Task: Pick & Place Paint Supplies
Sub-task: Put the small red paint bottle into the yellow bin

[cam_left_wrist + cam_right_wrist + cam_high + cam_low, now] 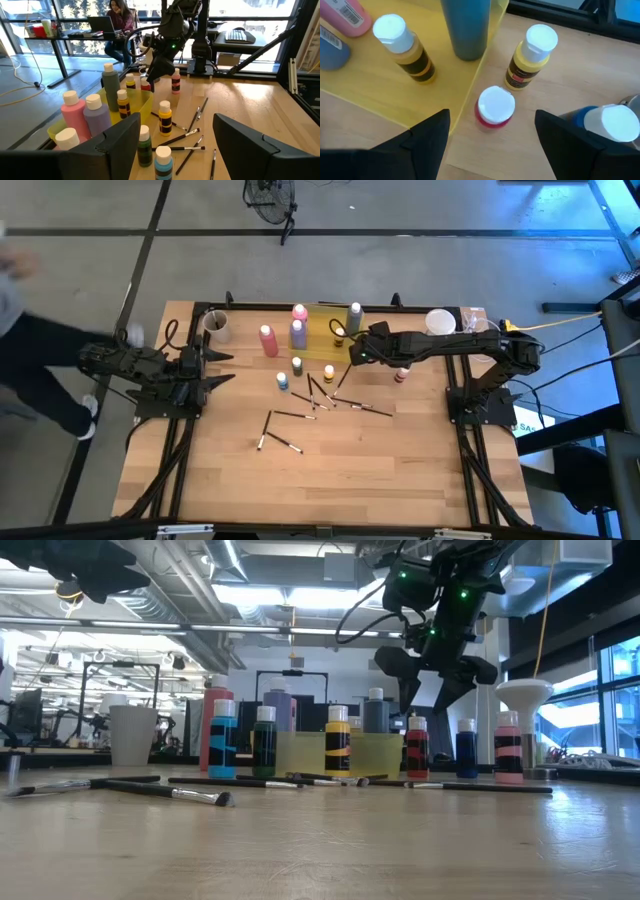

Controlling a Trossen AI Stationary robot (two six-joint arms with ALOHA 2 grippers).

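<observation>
We find the right gripper [490, 132] spread wide above a red paint bottle [495, 106] just outside the yellow tray [380, 95] near the tabletop's far edge. We advise straddling its cap squarely before closing. Left gripper [175, 145] waits open.

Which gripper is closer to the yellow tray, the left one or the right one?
The right. The right gripper hangs open at the yellow tray's right edge, above small bottles. The left gripper, also open, waits near the table's left edge, well apart from the tray.
</observation>
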